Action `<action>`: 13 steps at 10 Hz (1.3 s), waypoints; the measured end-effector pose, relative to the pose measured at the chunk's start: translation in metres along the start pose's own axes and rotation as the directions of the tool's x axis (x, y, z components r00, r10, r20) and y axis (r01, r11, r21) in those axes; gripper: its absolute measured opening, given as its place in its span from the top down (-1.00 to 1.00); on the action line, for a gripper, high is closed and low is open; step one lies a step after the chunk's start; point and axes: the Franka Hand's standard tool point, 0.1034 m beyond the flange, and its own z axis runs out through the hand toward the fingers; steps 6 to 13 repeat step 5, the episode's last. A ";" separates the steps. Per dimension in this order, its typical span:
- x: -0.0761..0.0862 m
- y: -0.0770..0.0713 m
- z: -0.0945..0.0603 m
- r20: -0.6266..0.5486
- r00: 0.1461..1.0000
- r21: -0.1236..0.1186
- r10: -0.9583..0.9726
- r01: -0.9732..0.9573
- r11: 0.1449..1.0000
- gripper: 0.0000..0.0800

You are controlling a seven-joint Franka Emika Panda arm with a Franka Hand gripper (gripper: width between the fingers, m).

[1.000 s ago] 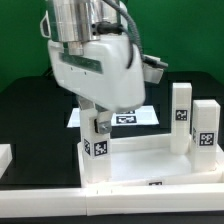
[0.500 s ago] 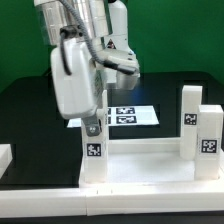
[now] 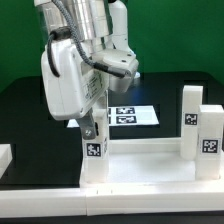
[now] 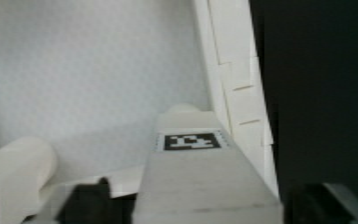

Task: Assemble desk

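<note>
Overhead, fingers [image 3: 91, 128] grasping tagged leg [image 3: 93, 150], black table [image 3: 25, 105], green backdrop [image 3: 170, 35], marker board [image 3: 125, 115].

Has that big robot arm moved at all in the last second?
Yes. Measured against the marker board, the arm has swung toward the exterior view's left, uncovering it; its gripper stays at the leg.

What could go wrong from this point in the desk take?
The gripper sits on top of the near leg standing in the desk top. If its hold is off-centre, turning could tilt that leg in its socket instead of seating it. The arm hides the leg's top in the exterior view, and the wrist view shows only the leg's tagged face and part of the desk top, so a bad seat could go unnoticed.
</note>
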 end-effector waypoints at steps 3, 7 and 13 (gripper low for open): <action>-0.007 -0.012 -0.046 0.039 0.999 0.063 -0.033 0.030 0.998 -0.62; -0.007 -0.014 -0.055 0.045 0.998 0.071 -0.031 0.028 0.997 -0.62; -0.007 -0.014 -0.055 0.045 0.998 0.071 -0.031 0.028 0.997 -0.62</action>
